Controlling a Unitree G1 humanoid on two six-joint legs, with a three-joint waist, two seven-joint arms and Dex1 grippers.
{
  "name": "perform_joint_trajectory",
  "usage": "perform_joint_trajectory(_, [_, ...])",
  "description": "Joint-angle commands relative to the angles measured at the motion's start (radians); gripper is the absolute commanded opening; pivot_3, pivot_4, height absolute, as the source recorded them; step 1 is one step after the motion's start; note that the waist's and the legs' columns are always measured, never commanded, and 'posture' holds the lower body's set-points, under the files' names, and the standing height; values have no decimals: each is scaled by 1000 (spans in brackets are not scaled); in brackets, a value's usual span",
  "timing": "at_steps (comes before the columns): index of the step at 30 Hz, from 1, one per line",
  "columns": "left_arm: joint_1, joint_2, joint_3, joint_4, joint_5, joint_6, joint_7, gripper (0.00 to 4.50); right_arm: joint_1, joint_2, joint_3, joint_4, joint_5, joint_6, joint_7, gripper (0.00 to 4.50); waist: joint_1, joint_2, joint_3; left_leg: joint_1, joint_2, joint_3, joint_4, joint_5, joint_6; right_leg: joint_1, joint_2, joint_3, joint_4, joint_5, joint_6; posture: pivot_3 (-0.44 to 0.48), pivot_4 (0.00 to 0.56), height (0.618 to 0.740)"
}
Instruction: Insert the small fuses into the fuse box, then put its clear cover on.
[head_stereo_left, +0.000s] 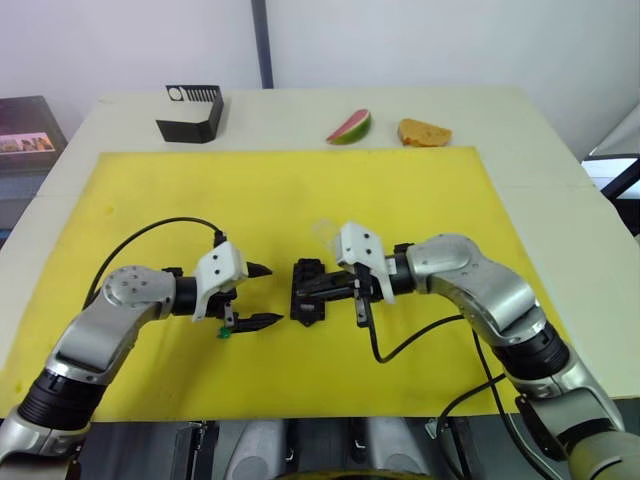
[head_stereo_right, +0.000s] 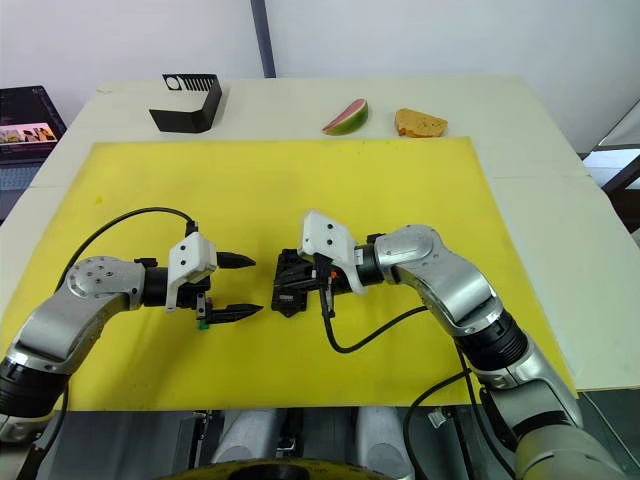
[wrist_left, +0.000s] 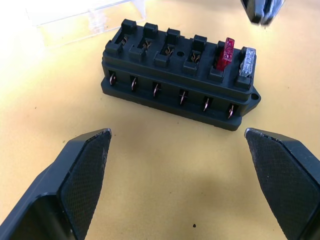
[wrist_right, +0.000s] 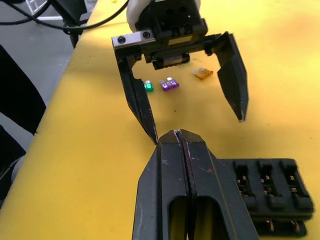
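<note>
Black slotted stand (head_stereo_left: 192, 112) sits at the far left of the table (head_stereo_left: 300, 110), off the yellow mat (head_stereo_left: 150, 200). Left gripper (head_stereo_left: 262, 295) hovers over the mat just left of the fuse box (head_stereo_left: 308, 290), fingers (wrist_left: 82, 165) spread wide, nothing between them. Green fuse (head_stereo_left: 226, 334) lies on the mat under the left gripper; right wrist view shows it (wrist_right: 148, 86) next to a purple fuse (wrist_right: 169, 84) and an orange one (wrist_right: 202, 74), all three loose on the mat beneath that gripper.

Fuse box is mid-mat between the two grippers. Left wrist view: red fuse (wrist_left: 225, 53) and grey fuse (wrist_left: 247, 62) seated upright in the two slots at the tab end, the other four slots in that row empty. Clear cover (wrist_left: 85, 20) lies on the mat just behind the box, apart from it.

Right gripper (head_stereo_left: 312, 288) is over the fuse box, fingers (wrist_right: 187, 190) pressed together with no visible gap; can't see anything pinched in them.

Far edge of the table, right of centre: watermelon slice (head_stereo_left: 349, 127), then a piece of bread (head_stereo_left: 424, 132), both off the mat.
</note>
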Motion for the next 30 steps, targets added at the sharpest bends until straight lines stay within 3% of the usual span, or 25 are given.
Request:
perform_joint_trajectory(1, [-8, 13, 29, -12, -6, 4, -4, 4500, 3, 3, 5, -9, -7, -6, 1, 19, 0, 0, 0, 0, 0, 0, 0, 0, 0, 0, 0, 0, 0, 0, 0, 0, 150, 740])
perform_joint_trajectory(16, [11, 12, 32, -39, -5, 13, 7, 4500, 30, -12, 33, 29, -66, -61, 12, 19, 0, 0, 0, 0, 0, 0, 0, 0, -1, 0, 0, 0, 0, 0, 0, 0, 150, 740])
perform_joint_trajectory(30, [17, 13, 33, -44, -5, 12, 8, 4500, -12, 3, -17, 31, 1, -7, 23, 19, 0, 0, 0, 0, 0, 0, 0, 0, -1, 0, 0, 0, 0, 0, 0, 0, 150, 740])
